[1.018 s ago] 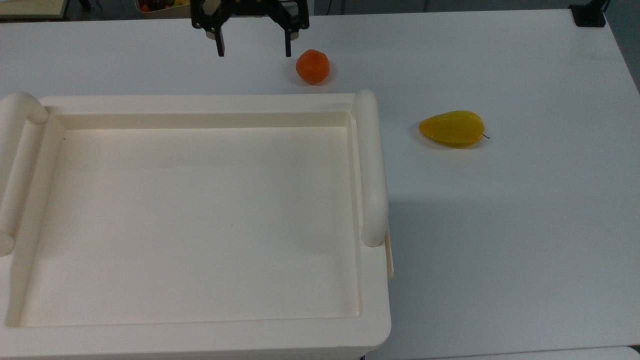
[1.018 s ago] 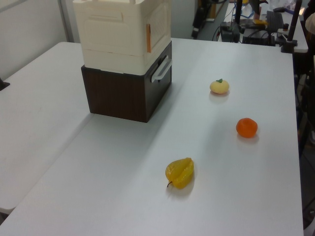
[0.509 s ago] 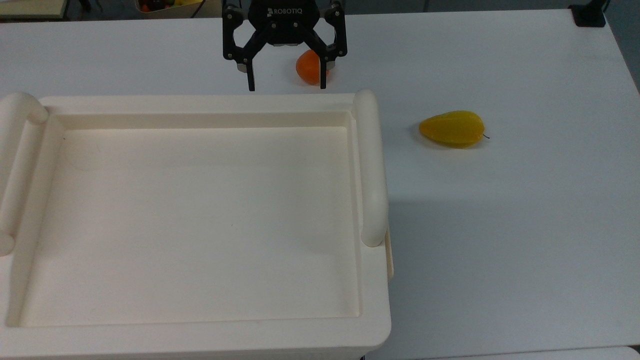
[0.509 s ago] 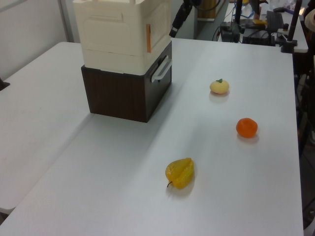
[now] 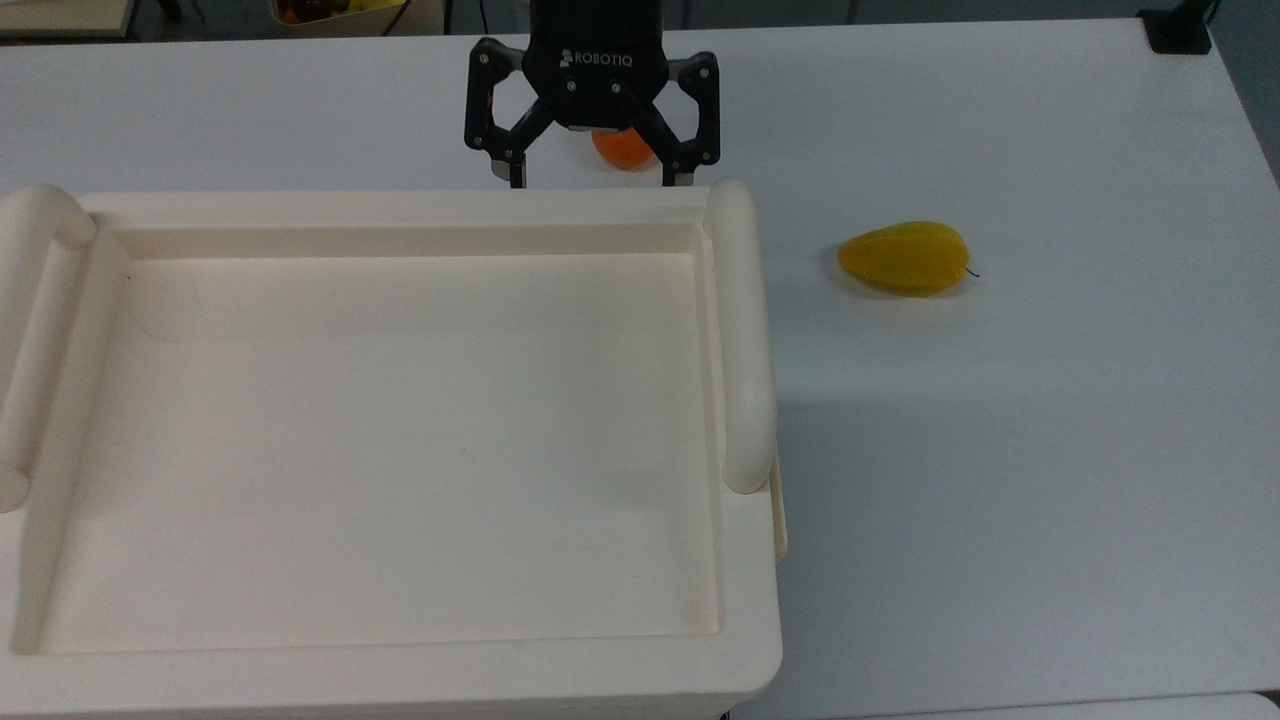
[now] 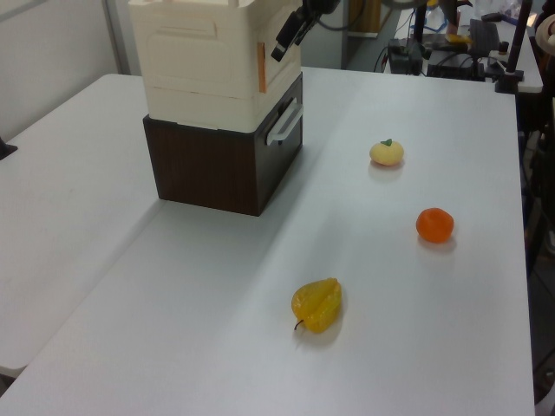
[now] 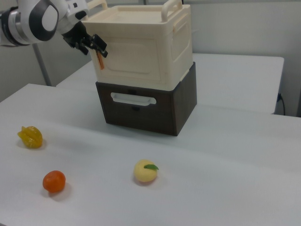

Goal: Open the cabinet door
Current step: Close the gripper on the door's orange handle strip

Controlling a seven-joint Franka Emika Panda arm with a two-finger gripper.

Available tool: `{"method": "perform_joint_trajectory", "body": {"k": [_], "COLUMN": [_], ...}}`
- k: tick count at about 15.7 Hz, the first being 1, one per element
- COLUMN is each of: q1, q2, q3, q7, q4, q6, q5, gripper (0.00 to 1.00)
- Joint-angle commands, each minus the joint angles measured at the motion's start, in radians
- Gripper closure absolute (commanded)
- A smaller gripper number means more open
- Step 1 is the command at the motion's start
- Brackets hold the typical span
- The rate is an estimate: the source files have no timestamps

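the gripper (image 5: 592, 175) is black metal with "robotiq" in white on its body. fingers are spread wide with nothing between them, tips right at the top edge of the cabinet (image 5: 400, 660) in the top view. in the right view the gripper (image 7: 96, 47) sits at the cabinet's upper corner, by a small orange strip (image 7: 100, 60).

the cabinet is smooth matte cream plastic, boxy, with a recessed tray-like top and rounded bar handles (image 5: 742, 330). it sits on a dark brown wood-look base (image 7: 146, 110) that has a pale handle.

the door (image 7: 132, 59) is the flat cream panel on the cabinet face that looks toward the right view's camera, and it looks shut flush.

on the smooth white table (image 5: 1050, 420): a waxy yellow ridged fruit (image 5: 905, 258), an orange (image 6: 434, 224) and a pale yellow round fruit (image 7: 145, 172) with a green leaf.
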Motion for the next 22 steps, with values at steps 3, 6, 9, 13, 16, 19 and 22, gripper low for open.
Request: {"method": "perform_joint_trajectory", "body": {"k": [3, 6, 9, 13, 16, 19, 22], "q1": [0.01, 0.016, 0.033, 0.036, 0.035, 0.035, 0.035], "q2": [0.035, 0.041, 0.046, 0.055, 0.056, 0.061, 0.061], "q3": [-0.003, -0.003, -0.003, -0.003, -0.003, -0.003, -0.003], "q7": [0.027, 0.027, 0.033, 0.033, 0.033, 0.036, 0.036], "q4": [0.018, 0.018, 0.016, 0.019, 0.019, 0.015, 0.015], "q6": [0.06, 0.062, 0.093, 0.097, 0.099, 0.145, 0.148], "q5": [-0.052, -0.071, -0.095, -0.095, -0.097, -0.095, -0.095], "gripper": [0.05, 0.16, 0.25, 0.27, 0.41, 0.48, 0.54]}}
